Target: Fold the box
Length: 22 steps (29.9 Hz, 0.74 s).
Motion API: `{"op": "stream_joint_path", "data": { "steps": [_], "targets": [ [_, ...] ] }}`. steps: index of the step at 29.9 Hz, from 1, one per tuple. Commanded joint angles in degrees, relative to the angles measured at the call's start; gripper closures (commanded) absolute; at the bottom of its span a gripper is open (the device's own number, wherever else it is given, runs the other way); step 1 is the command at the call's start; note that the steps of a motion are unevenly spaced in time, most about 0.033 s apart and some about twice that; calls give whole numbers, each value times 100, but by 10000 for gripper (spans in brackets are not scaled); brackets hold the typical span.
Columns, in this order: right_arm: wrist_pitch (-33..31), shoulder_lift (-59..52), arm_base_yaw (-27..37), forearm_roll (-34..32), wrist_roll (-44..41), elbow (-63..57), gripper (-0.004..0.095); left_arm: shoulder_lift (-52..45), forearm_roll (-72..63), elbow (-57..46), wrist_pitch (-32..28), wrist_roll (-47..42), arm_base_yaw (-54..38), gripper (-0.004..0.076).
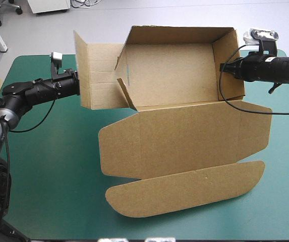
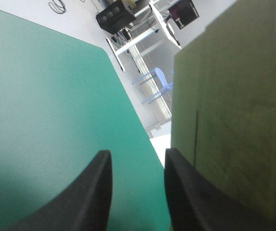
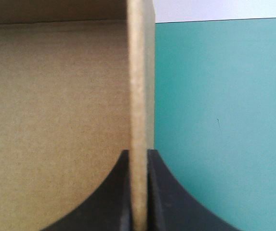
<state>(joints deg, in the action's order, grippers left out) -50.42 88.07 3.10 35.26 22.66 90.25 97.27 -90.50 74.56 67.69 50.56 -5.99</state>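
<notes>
R tool [image 1: 224,68] is clamped on the box [image 1: 194,151] at its R wall [image 1: 231,55]; in its wrist view the board edge is pinched between the fingers. Imo that's the anchor: it pins the tray and holds that wall upright while the other side gets worked. L tool [image 2: 137,156] is narrow-open, nothing between the fingers. It sits just outside the box's L flap [image 1: 96,75], one finger against or v. close to the board; can't tell contact. Reads as lined up to push that flap in, not to grip it. Box sits on the surface [image 1: 48,176], tray part toward the far edge, lid part toward the near edge. State: back wall + R wall up, tray floor [image 1: 169,75] visible, top open. L side not done: flap stands up but is swung outward from the tray, w/ a small tab [image 1: 125,93] poking in at the box's front-L corner. Lid [image 1: 184,133] lies flat in front of the tray, side ears out, and the rounded tuck flap [image 1: 184,189] lies flat beyond it. Plain brown board, creases show, no tears seen. Approx half folded by my guess; L wall tuck looks next.
</notes>
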Motion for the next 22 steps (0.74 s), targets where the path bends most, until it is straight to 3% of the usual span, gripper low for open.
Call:
{"op": "stream_joint_path", "data": {
  "steps": [1, 10, 19, 22],
  "targets": [
    [343, -238, 29, 325, -25, 176, 925, -252, -515, 148, 594, 48, 292, 464],
    [356, -238, 29, 253, -25, 176, 925, -252, -714, 148, 688, 219, 665, 456],
    [391, -227, 29, -589, -557, 176, 925, -252, -1000, 148, 688, 162, 753, 408],
    [370, -186, 29, -591, -570, 176, 925, -252, -1008, 148, 661, 171, 807, 384]
  ]
}}
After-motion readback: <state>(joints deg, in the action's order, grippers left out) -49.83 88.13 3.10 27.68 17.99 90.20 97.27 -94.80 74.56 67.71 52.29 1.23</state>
